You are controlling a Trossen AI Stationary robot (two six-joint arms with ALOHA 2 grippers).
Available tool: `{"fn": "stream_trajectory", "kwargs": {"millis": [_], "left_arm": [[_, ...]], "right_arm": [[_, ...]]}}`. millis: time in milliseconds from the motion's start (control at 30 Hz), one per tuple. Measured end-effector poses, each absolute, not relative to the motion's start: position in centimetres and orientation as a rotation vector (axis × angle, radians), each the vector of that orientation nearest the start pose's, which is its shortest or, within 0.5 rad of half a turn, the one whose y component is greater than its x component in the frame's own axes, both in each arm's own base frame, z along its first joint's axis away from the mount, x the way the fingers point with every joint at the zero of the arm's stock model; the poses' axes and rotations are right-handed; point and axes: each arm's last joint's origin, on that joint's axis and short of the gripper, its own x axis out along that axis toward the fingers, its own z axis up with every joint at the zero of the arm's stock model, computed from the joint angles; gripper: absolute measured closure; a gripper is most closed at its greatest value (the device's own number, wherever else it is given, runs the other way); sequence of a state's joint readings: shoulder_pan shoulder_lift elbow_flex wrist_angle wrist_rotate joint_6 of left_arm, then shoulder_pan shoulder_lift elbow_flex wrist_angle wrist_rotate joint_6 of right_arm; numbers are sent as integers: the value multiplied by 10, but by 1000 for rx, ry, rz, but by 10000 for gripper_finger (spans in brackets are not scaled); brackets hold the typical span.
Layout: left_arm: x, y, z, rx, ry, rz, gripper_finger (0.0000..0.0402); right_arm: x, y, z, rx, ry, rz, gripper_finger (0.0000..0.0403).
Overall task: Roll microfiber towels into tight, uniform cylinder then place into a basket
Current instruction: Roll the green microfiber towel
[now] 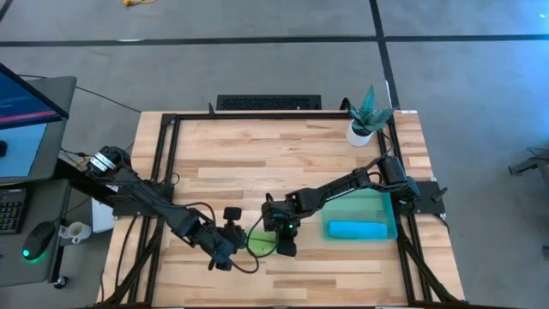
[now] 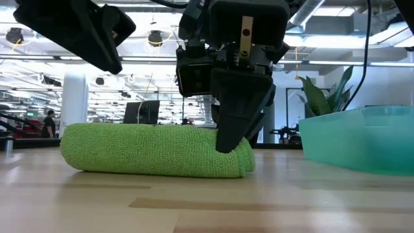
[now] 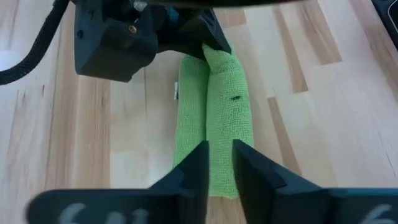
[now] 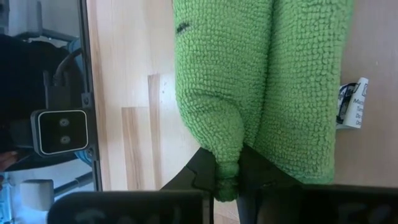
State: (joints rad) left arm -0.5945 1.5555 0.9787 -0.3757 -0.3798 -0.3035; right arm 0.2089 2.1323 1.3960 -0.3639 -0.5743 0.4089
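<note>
Pinching one end of the green roll [image 2: 155,150] on the desk [image 1: 283,154], right end effector [image 4: 228,171] should stay clamped; left end effector [image 3: 220,163] hovers well above the other end, slightly parted; lift level toward the basket [image 1: 390,225].

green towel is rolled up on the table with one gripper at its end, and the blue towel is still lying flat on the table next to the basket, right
Not quite. The blue towel is not flat on the table; it lies inside the basket, as the high view shows. The rest holds: the green towel is rolled on the table, the right gripper pinching one end and the left gripper in the air above the roll.
</note>
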Motion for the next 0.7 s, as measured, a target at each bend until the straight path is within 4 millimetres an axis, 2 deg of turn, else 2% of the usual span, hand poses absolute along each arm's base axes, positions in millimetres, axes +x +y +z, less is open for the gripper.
{"fn": "stream_trajectory", "kwargs": {"millis": [167,300,533,700], "left_arm": [[262,-164,207,167,854,-71,289],[268,-168,203,184,829,-88,267],[284,-182,168,253,851,-213,270],[286,-184,159,236,878,-216,281]], "right_arm": [[412,103,125,554,1243,467,356],[412,103,125,554,1242,468,356],[412,103,125,555,1239,467,356],[412,102,125,556,1240,466,356]]}}
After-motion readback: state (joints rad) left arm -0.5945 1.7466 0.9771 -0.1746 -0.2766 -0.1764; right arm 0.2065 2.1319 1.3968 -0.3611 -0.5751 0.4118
